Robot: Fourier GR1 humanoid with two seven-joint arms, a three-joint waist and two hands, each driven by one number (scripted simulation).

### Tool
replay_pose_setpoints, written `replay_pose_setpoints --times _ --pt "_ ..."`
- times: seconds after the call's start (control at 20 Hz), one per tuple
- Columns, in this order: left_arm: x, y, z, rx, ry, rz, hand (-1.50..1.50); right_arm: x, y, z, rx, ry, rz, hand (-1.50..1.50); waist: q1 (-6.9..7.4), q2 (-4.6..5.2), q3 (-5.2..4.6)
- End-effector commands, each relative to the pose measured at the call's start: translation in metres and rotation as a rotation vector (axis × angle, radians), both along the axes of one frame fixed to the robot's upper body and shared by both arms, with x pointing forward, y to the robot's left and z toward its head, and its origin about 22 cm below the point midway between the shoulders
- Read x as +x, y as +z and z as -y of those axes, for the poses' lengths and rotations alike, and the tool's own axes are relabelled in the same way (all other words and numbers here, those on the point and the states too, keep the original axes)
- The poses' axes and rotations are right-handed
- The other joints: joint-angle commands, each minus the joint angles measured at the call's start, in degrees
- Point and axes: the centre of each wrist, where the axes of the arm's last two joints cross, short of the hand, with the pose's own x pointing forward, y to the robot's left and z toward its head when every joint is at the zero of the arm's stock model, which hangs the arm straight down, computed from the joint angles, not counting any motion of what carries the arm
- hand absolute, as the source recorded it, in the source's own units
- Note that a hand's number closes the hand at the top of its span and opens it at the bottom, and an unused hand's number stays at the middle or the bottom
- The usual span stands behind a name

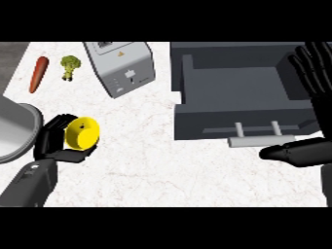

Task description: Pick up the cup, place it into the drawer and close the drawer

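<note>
Left hand (52, 140): curled round the cup (82, 132).
Cup: upright at the bench's (147, 163) left, well apart from the drawer (240, 117); it may already be lifted clear, but the view does not settle it.
Done: the grasp, it seems.
Drawer: pulled open, cup not in it.
Right hand (321, 82): fingers straight and spread, resting upright at the drawer's right side, holding nothing.
Left: carry the cup across, set it inside, shut the drawer.
</note>
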Motion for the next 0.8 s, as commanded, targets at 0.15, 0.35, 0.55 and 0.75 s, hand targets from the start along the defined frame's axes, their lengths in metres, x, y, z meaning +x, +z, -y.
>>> replay_pose_setpoints --times 0.15,0.35,0.55,0.75 --pt "-0.019 -0.029 0.041 -0.069 0.242 0.164 1.5 -0.008 -0.001 0.017 0.011 -0.016 -0.001 -1.5 0.41 -0.28 0.11" --pt "0.034 0.013 0.069 -0.162 0.003 0.225 1.5 0.006 0.009 0.007 0.016 -0.027 -0.009 -1.5 1.78 -0.83 0.26" --pt "0.052 0.031 0.089 -0.112 -0.067 0.258 1.5 -0.017 -0.009 0.015 -0.001 -0.043 -0.024 -1.5 1.64 -1.07 0.32" --pt "0.089 0.086 0.122 -0.111 -0.131 0.322 1.5 0.003 -0.004 0.013 -0.018 -0.059 -0.026 -1.5 3.01 -1.33 0.38"
